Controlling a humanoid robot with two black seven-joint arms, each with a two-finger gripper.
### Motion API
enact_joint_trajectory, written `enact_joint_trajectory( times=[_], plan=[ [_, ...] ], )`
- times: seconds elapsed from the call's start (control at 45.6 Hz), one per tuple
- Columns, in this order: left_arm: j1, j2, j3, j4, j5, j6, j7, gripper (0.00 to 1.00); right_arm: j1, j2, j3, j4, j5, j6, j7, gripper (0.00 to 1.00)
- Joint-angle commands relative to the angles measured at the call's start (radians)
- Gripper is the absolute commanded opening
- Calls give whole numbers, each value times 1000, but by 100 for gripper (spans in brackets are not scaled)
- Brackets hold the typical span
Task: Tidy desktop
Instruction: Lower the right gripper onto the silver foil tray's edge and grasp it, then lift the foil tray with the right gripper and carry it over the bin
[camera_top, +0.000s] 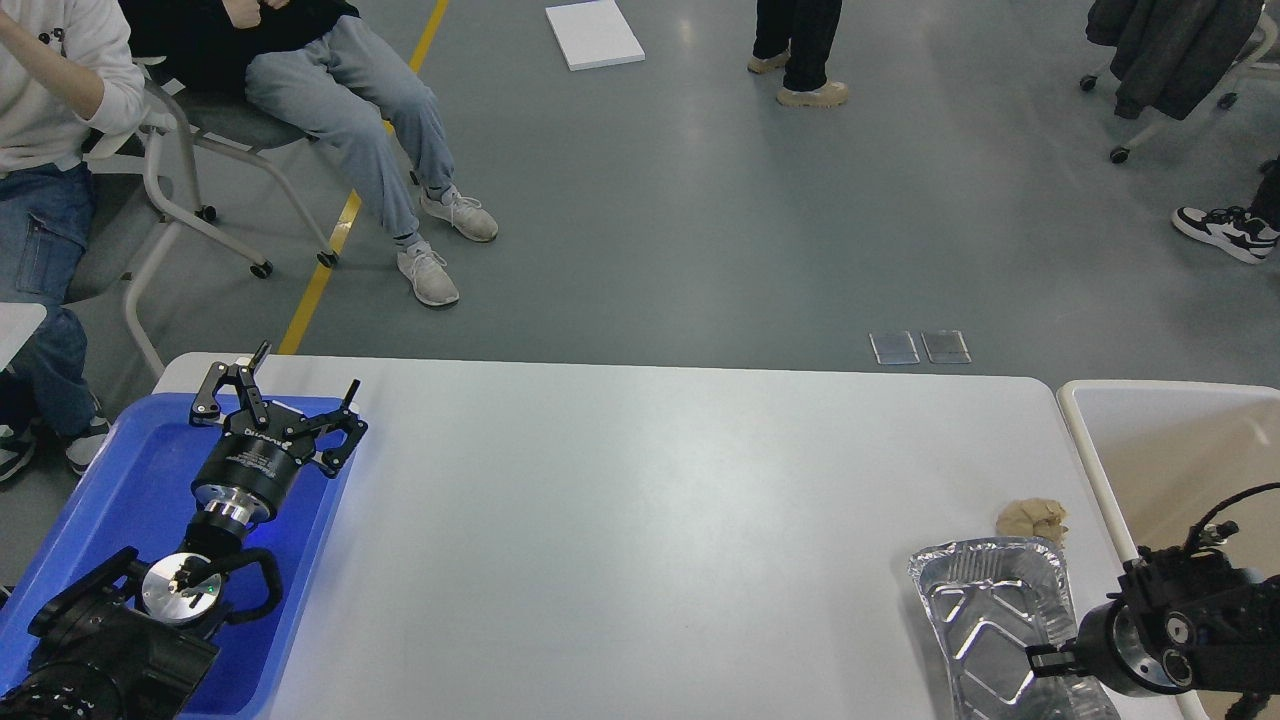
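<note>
The white desktop (640, 520) fills the lower part of the head view. A crinkled silver foil tray (990, 610) sits at its front right, tilted and partly covering a crumpled brown paper ball (1030, 518) behind it. My right gripper (1045, 660) comes in from the right and grips the foil tray's right rim; its fingers are small and dark. My left gripper (300, 375) is open and empty, hovering over the far end of the blue plastic tray (130, 480) at the left.
A beige, white-rimmed bin (1085, 440) stands just past the desktop's right edge. People on chairs (340, 110) sit beyond the far left corner. A white board (594, 34) lies on the grey floor.
</note>
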Motion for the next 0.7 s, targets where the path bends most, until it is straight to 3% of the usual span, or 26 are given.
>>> enact_joint_trajectory(
  times=[0.0,0.527,0.68],
  plan=[
    [0,0,0,-2,0,0,0,100,110,-44,-61,98,-2,4,1,0],
    [0,0,0,-2,0,0,0,100,549,-99,-336,346,-10,22,1,0],
    [0,0,0,-3,0,0,0,100,696,-98,-393,401,-10,71,1,0]
  ],
)
